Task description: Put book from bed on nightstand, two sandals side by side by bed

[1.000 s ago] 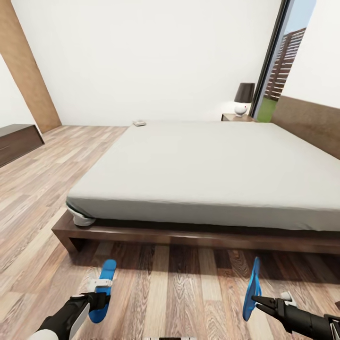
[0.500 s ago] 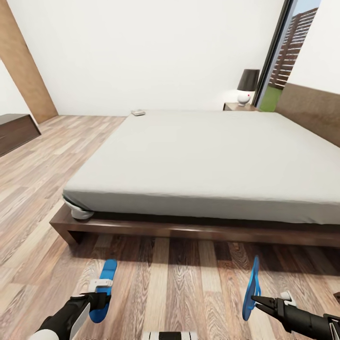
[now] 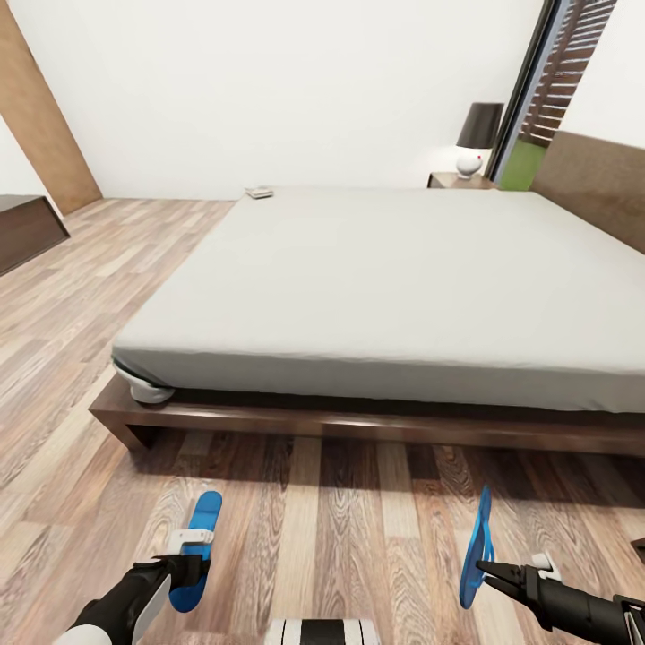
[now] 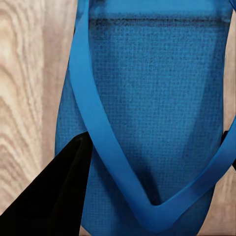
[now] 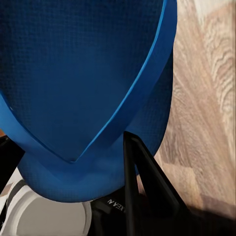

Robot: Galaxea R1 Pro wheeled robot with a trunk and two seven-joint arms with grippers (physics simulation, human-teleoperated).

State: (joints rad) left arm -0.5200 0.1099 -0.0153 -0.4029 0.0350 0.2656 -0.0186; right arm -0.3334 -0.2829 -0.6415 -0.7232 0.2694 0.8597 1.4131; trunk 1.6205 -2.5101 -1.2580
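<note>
Bright, even light; wide-angle distortion

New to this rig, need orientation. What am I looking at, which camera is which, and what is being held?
These are simulator renders of a two-armed wheeled robot. The wide picture comes from its head camera, looking down over both arms at a bed on a wood floor. The other two come from cameras on each wrist, looking along the gripper fingers. The left gripper holds one blue sandal, lying roughly flat; the left wrist view shows it close up. The right gripper holds the other sandal on edge. A small object, too far away to identify, lies at the bed's far corner. A lamp stands beyond the bed.
</note>
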